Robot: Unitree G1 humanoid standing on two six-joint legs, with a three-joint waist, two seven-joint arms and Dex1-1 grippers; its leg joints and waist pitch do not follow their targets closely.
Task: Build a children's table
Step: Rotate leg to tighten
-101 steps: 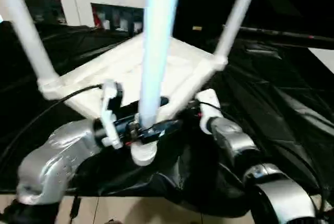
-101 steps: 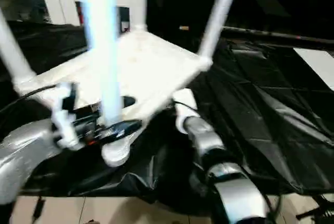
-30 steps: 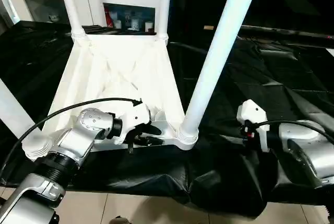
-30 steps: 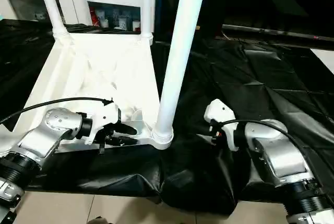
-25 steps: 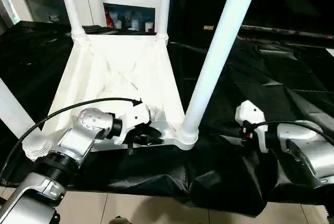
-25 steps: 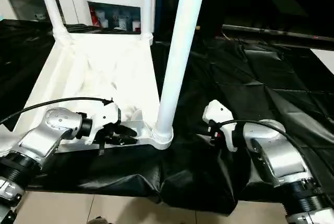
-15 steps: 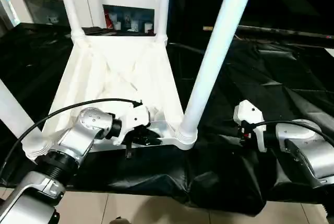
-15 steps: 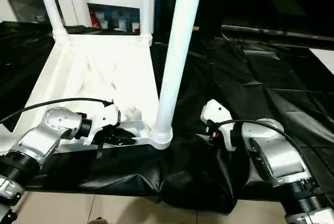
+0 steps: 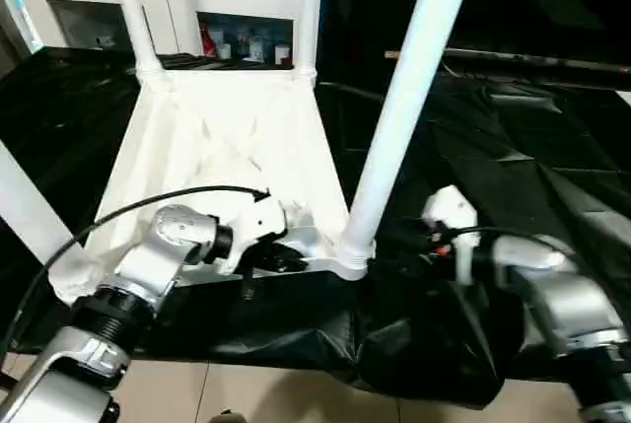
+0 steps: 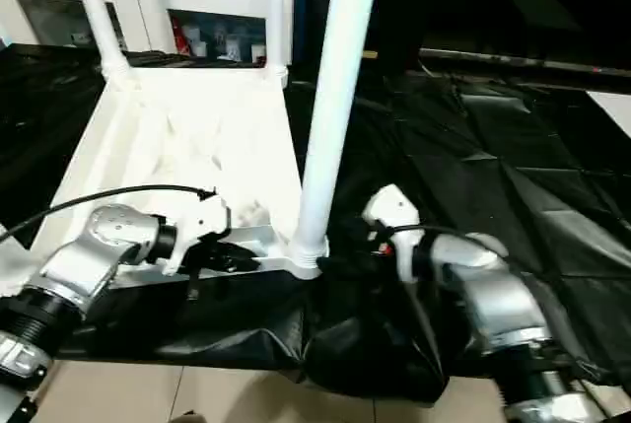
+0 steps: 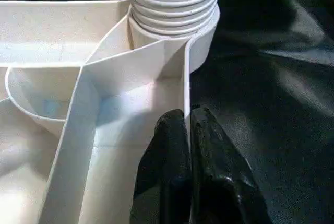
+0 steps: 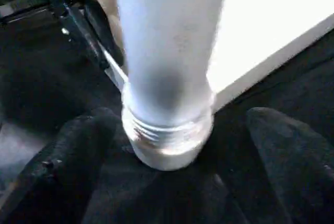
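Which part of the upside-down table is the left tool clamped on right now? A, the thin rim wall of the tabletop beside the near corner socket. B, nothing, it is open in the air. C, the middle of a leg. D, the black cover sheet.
A: in the left wrist view the left tool has its black fingers closed together on the tabletop rim, just below the socket holding the near leg.
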